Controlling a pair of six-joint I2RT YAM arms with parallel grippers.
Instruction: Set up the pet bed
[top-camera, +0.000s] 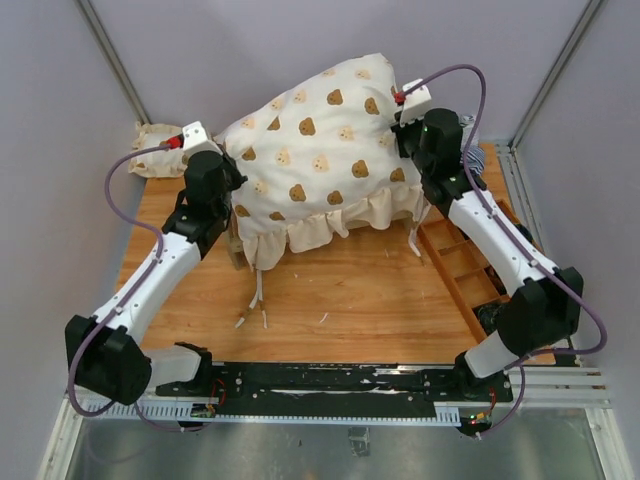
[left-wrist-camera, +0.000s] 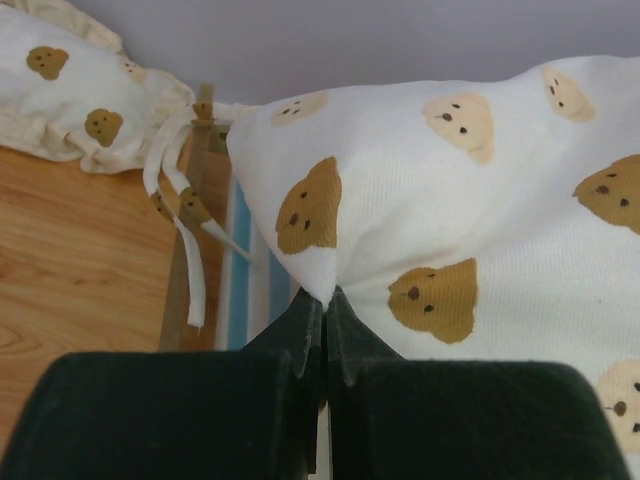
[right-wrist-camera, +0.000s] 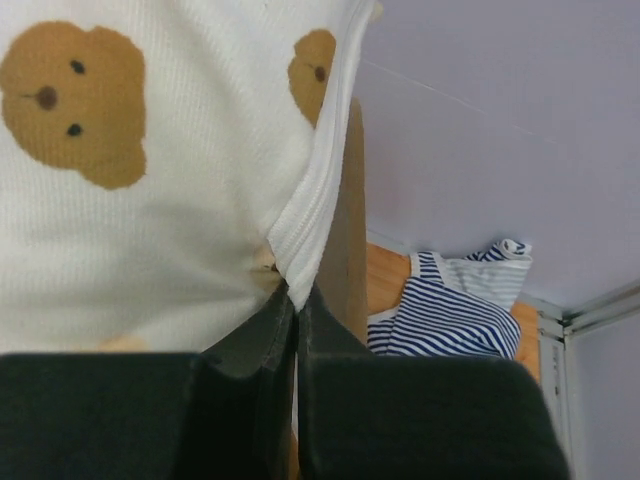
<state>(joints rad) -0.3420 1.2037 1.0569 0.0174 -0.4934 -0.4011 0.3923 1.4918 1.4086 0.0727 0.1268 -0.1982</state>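
I think the job is about half done. The pet bed (left-wrist-camera: 245, 275) sits in the middle of the table (top-camera: 350, 300). Only a bit of its wood side and blue and white stripes shows, at the lower left of the left wrist view. The big bear cushion (top-camera: 320, 150) is not lying flat in it yet. It is held up over the bed like a tent, with its frill and strings hanging down in front. A small bear cushion (top-camera: 150, 148) waits at the upper left of the top view, well apart, so it likely has to go in too.

2 arms reach up from the bottom of the top view, bent at the elbows. The left gripper (left-wrist-camera: 322, 300) is pinched tight on the big cushion's left corner. The right gripper (right-wrist-camera: 290, 295) is pinched tight on its right seam, just beside the bed's wood end. Far behind, a striped cloth (right-wrist-camera: 450, 300) lies at the lower right of the right wrist view.
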